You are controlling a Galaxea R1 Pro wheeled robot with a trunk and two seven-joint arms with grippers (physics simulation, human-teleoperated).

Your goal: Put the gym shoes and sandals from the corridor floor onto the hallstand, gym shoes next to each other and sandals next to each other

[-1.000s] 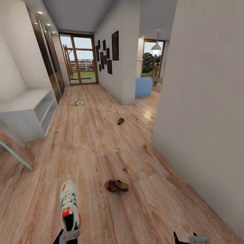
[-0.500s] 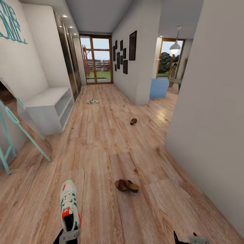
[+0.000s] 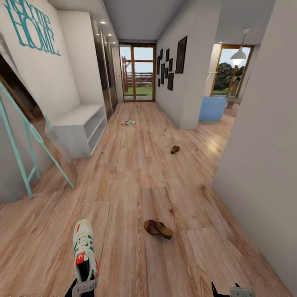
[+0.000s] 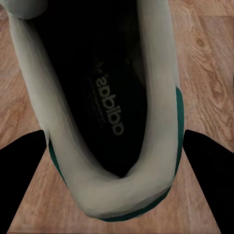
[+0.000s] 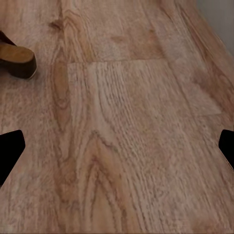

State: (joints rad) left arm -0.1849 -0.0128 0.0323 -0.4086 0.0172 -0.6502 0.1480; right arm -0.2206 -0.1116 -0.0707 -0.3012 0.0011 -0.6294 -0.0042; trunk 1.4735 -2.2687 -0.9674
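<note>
Clamping one gym shoe [image 3: 84,247] by its heel, the left gripper [image 3: 84,286] carries it toe-forward, presumably so it slides onto the hallstand [image 3: 78,123] up the corridor. Well short of the hallstand lies a sandal [image 3: 158,229]; the right gripper [image 5: 117,146] hangs open (empty).

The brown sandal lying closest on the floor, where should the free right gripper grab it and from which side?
Probably by the raised strap of the near sandal, coming down from above. It lies flat on the corridor floor, its thick sole down, while the strap stands up. The right gripper looks open and empty; the left gripper holds a gym shoe.
</note>
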